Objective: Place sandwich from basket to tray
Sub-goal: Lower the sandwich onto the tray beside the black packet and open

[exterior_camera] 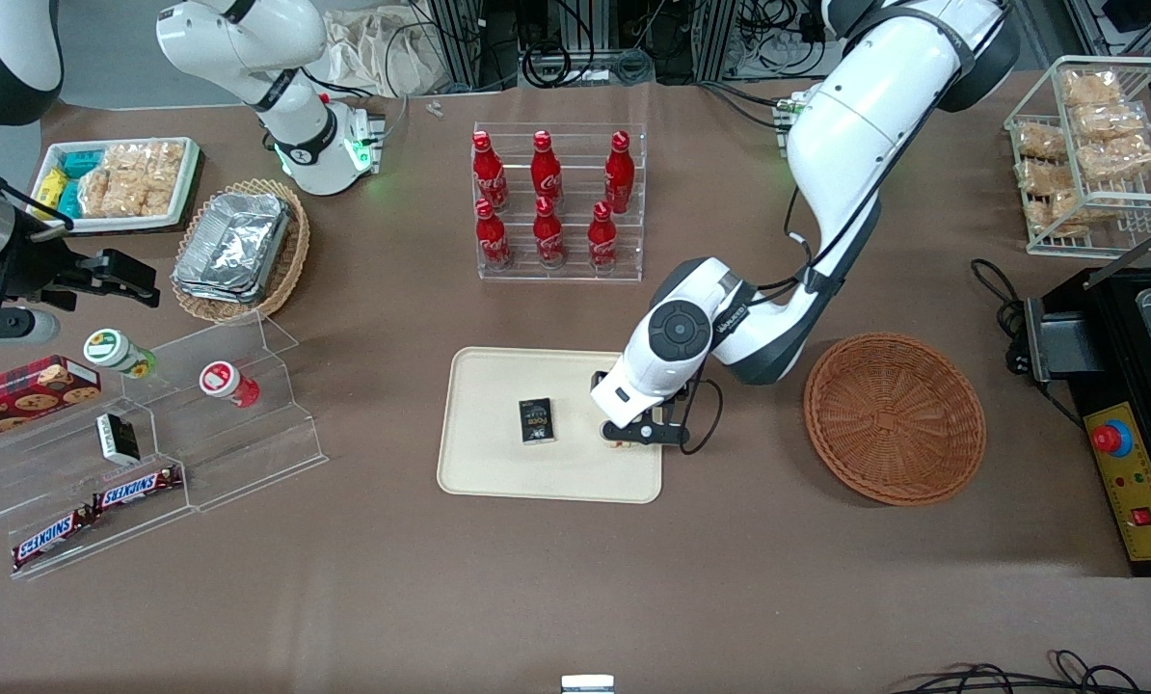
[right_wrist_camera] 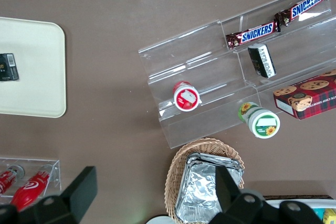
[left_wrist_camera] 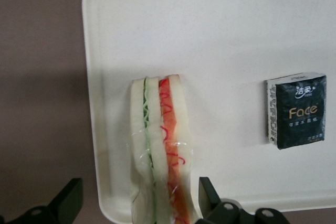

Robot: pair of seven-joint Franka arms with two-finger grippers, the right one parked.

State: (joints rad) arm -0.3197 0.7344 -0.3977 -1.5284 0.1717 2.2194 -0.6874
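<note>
The sandwich (left_wrist_camera: 160, 145), a pale wedge in clear wrap with green and red filling, lies on the cream-beige tray (left_wrist_camera: 220, 35) near the tray's edge toward the working arm. My left gripper (left_wrist_camera: 139, 182) is open just above it, one finger on each side and neither one pressing it. In the front view the gripper (exterior_camera: 633, 436) is low over that end of the tray (exterior_camera: 498, 463) and hides nearly all of the sandwich. The reddish-brown wicker basket (exterior_camera: 894, 419) stands empty on the table beside the tray, toward the working arm's end.
A small black box (exterior_camera: 536, 421) lies on the tray, also in the left wrist view (left_wrist_camera: 296, 109). A clear rack of red bottles (exterior_camera: 556, 202) stands farther from the front camera. A tan basket of foil trays (exterior_camera: 238, 249) and clear snack shelves (exterior_camera: 151, 453) lie toward the parked arm's end.
</note>
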